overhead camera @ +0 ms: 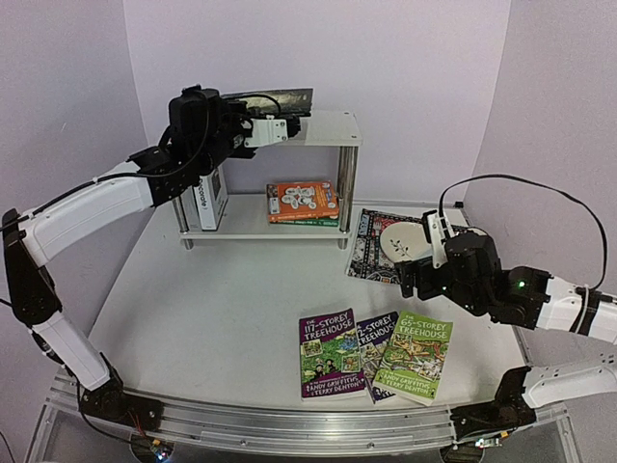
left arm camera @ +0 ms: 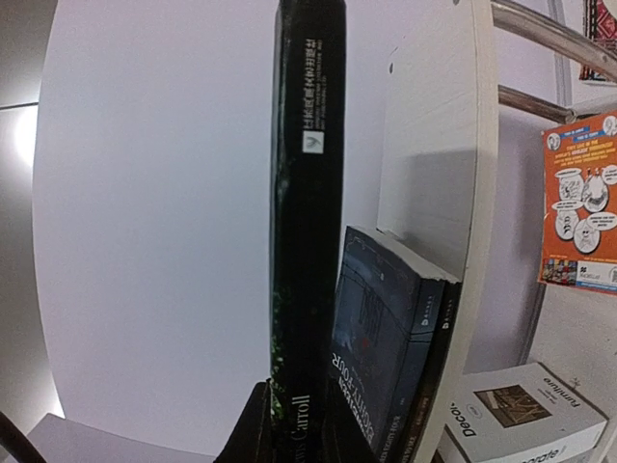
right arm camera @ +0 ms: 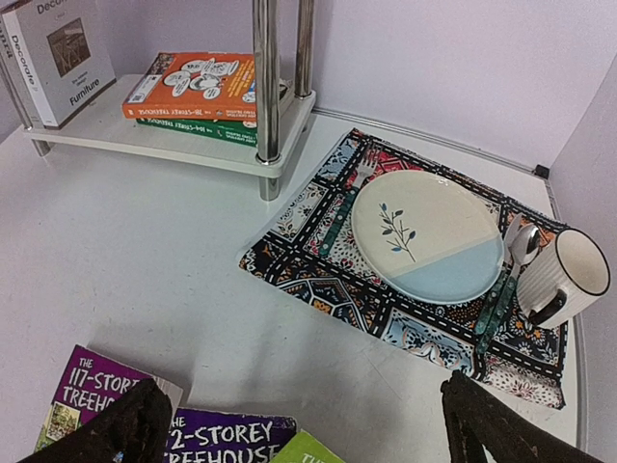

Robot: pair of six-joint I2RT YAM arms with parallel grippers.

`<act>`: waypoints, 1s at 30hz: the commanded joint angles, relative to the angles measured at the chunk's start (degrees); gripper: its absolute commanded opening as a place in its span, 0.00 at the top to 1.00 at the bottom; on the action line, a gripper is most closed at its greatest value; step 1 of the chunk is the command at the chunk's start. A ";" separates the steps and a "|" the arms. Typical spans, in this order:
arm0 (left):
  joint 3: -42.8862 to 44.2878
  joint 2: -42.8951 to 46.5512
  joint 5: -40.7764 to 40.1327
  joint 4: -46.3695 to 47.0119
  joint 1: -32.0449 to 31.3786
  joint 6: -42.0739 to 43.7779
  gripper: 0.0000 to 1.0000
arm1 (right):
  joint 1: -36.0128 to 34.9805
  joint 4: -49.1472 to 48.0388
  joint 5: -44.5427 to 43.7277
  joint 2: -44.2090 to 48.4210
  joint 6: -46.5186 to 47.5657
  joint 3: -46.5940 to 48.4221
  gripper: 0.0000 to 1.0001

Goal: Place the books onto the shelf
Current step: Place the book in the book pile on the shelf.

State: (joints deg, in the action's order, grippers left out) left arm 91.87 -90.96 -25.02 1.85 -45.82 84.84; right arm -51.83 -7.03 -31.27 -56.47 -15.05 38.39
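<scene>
Now, nearest the arms, three paperbacks (overhead camera: 376, 355) lie flat and overlapping on the table (overhead camera: 222, 309), covers up, so they're easy to reach from above. The right gripper (right arm camera: 299, 429) hangs over them with its jaws wide apart and nothing in them, lined up, I'd say, for the next pick. Just beyond sits a mat (right arm camera: 318, 260) with a plate (right arm camera: 429, 236) and a mug (right arm camera: 569, 275). That corner is crowded, so a sweep to the right looks tight. Bare tabletop runs on to the shelf (overhead camera: 251, 224), which gives good open room.

On the lower board an orange book (overhead camera: 302, 201) lies flat on a green book (right arm camera: 193, 130), and white hardbacks (overhead camera: 207, 198) stand at the left end. Chrome posts (right arm camera: 268, 87) guard the corners.

Up top, the left gripper (left arm camera: 294, 434) is clamped on a black book (left arm camera: 307, 193). It holds the book level over the top board (left arm camera: 443, 174), right above a blue book (left arm camera: 381, 338) lying there. Whether the two touch, I can't tell. Above that board it's all open.
</scene>
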 commanded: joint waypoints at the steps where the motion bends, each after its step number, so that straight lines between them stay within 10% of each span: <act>1: 8.93 -1.15 4.96 3.71 1.78 5.14 1.00 | -0.10 2.28 -0.53 1.79 -0.63 2.25 0.02; 30: 24.91 -15.52 7.13 -3.73 15.65 5.00 1.00 | -0.05 3.16 2.10 -2.06 -1.28 5.03 0.02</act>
State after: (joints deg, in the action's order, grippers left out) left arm 112.05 -107.50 -18.90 -7.65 -31.84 90.08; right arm -51.83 -4.27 -28.98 -57.91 -16.12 41.30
